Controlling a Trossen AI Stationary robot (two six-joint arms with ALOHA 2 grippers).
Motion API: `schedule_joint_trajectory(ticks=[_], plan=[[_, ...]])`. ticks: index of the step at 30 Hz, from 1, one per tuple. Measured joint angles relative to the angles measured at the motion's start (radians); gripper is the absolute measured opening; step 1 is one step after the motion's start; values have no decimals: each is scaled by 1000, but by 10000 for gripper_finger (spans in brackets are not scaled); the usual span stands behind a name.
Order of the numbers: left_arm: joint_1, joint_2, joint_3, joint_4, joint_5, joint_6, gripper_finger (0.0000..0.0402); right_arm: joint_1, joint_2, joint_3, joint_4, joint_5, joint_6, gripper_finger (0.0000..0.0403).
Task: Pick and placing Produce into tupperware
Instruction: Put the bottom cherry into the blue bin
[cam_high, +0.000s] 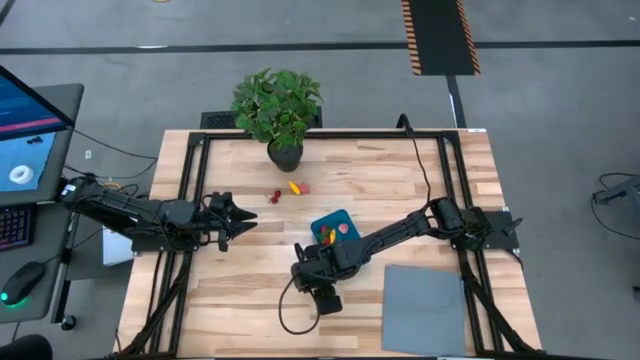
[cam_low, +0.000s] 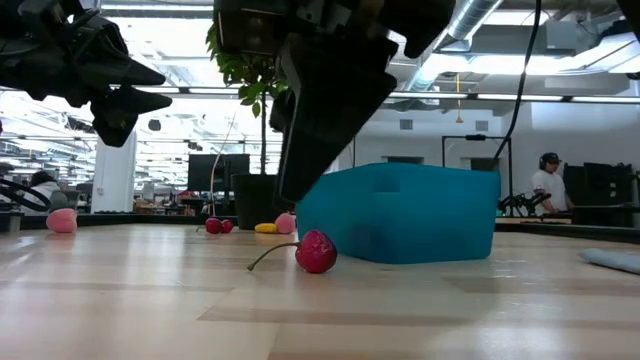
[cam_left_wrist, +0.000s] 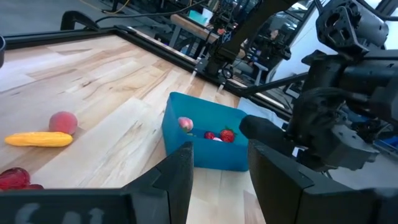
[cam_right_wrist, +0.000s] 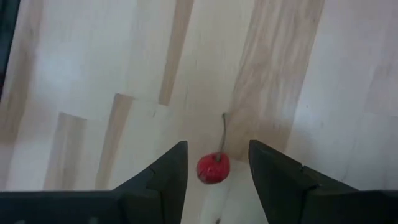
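Note:
The teal-blue tupperware (cam_high: 333, 228) stands mid-table and holds several small produce pieces, among them a pink one (cam_left_wrist: 185, 124) and a strawberry (cam_left_wrist: 227, 134). A red cherry (cam_right_wrist: 213, 168) with a long stem lies on the wood just near of the tub (cam_low: 400, 215). My right gripper (cam_right_wrist: 217, 149) hangs open over it, pointing steeply down, one finger on each side and above the cherry (cam_low: 316, 252), touching nothing. My left gripper (cam_high: 240, 220) hovers open and level at the table's left, pointing toward the tub.
More produce lies left of the tub toward the far side: a peach (cam_left_wrist: 63, 122), a yellow piece (cam_left_wrist: 38, 139), red cherries (cam_high: 275, 196), and a pink piece (cam_low: 62, 221) at the low view's left. A potted plant (cam_high: 278, 110) stands at the far edge, a grey mat (cam_high: 425, 308) near right.

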Motion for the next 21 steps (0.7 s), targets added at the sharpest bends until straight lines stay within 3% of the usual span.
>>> schedule_joint_trajectory(ticks=[5, 9, 21], plan=[[0, 0, 0, 0, 3, 4, 141, -7, 0, 0, 4, -5, -2, 192], [0, 0, 0, -1, 5, 10, 141, -20, 0, 0, 7, -84, 72, 190], [0, 0, 0, -29, -6, 11, 141, -8, 0, 0, 33, -103, 78, 189]])
